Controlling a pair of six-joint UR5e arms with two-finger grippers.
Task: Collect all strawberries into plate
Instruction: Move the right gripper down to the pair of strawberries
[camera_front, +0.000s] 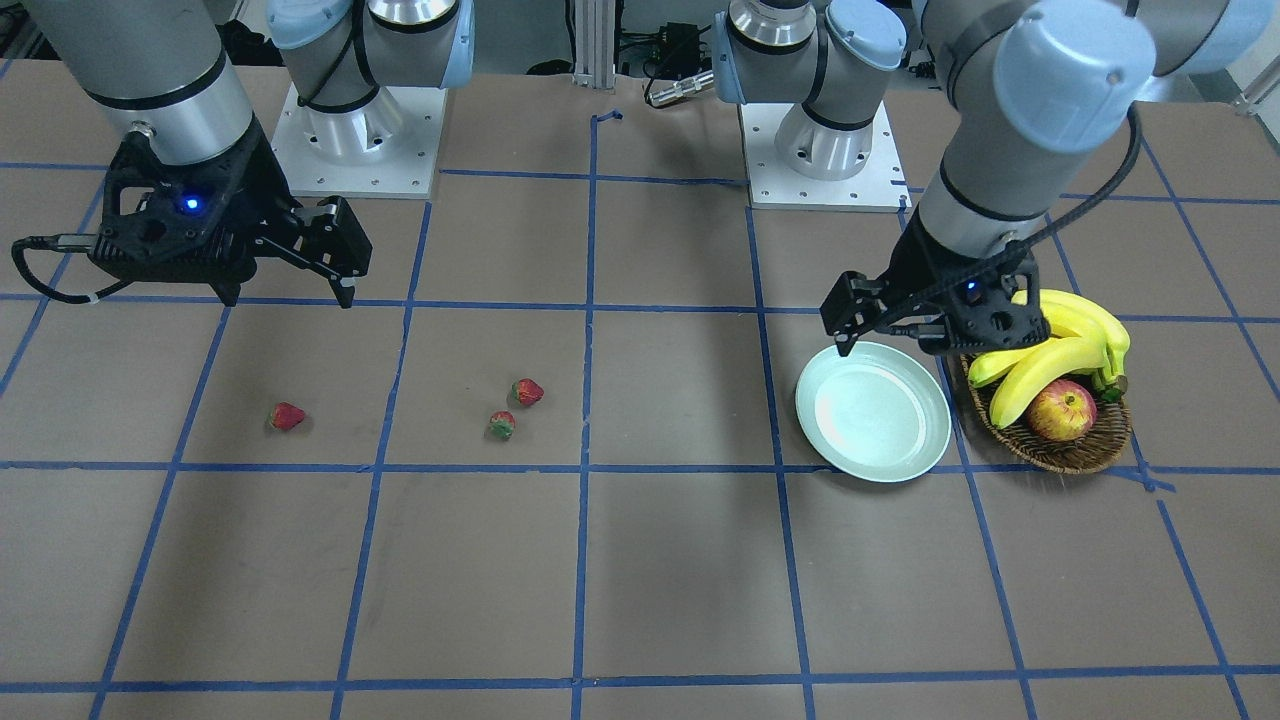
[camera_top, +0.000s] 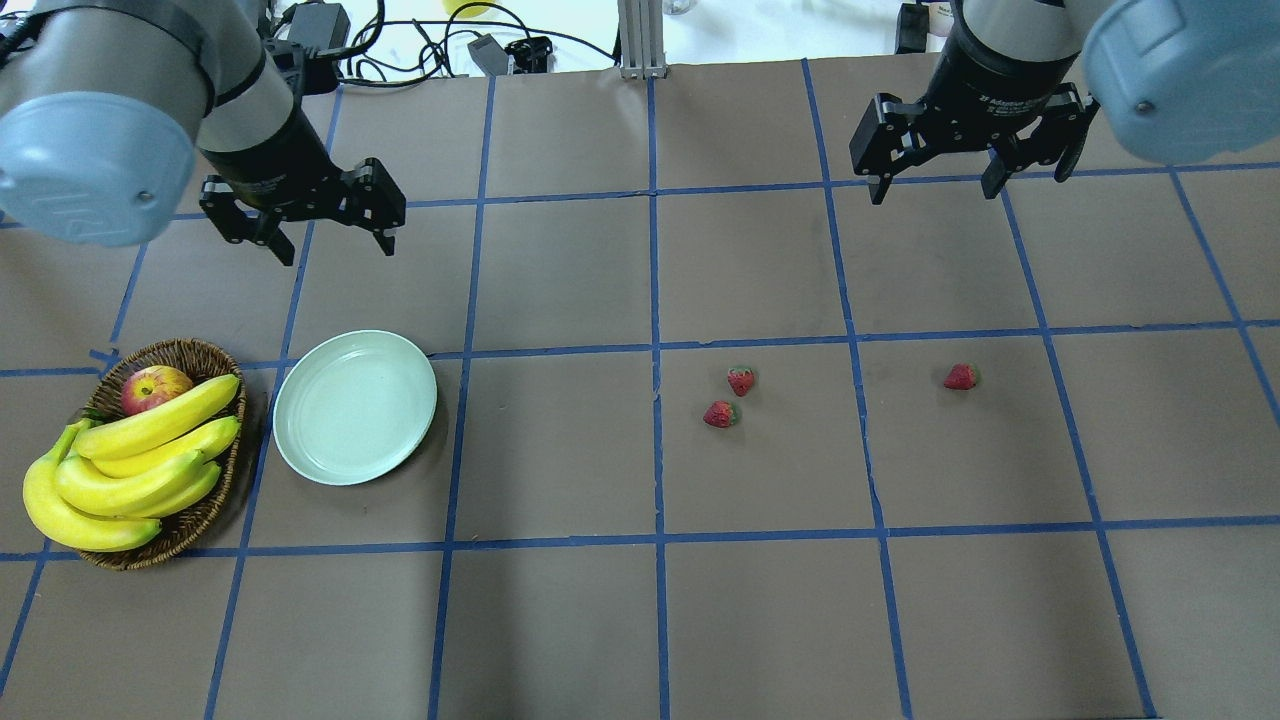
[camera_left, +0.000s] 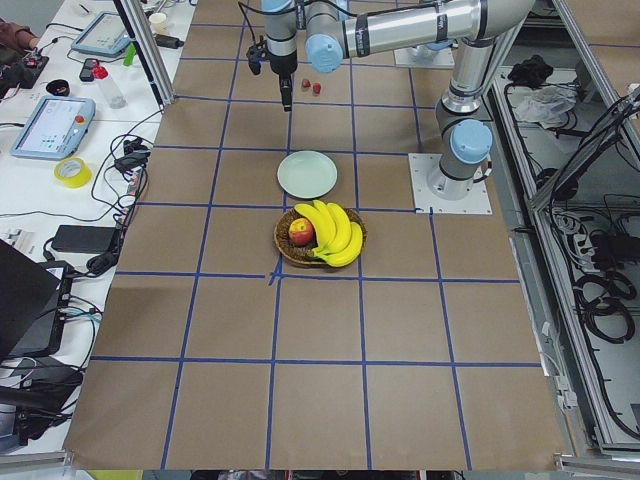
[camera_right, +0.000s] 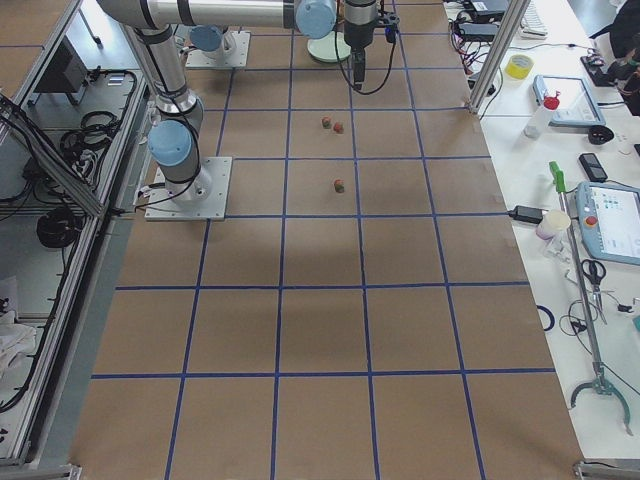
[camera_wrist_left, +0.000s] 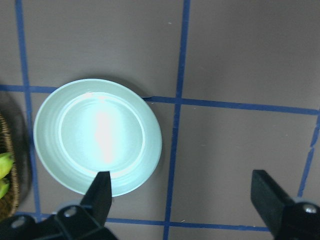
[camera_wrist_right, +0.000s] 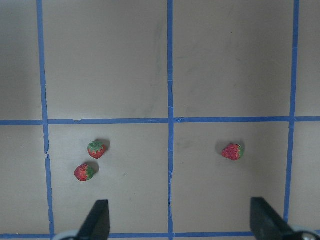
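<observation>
Three strawberries lie on the brown table to the right of centre. Two sit close together (camera_top: 741, 380) (camera_top: 720, 413) and the third (camera_top: 960, 376) lies apart, further right. All three show in the right wrist view (camera_wrist_right: 97, 148) (camera_wrist_right: 84, 172) (camera_wrist_right: 232, 151). The pale green plate (camera_top: 355, 405) lies empty at the left and also shows in the left wrist view (camera_wrist_left: 97, 135). My left gripper (camera_top: 310, 240) is open and empty, raised beyond the plate. My right gripper (camera_top: 975, 180) is open and empty, raised beyond the strawberries.
A wicker basket (camera_top: 180, 355) with bananas (camera_top: 140, 450) and an apple (camera_top: 155, 388) stands just left of the plate. The two arm bases (camera_front: 360, 140) (camera_front: 825, 150) stand at the robot's edge of the table. Blue tape lines grid the table.
</observation>
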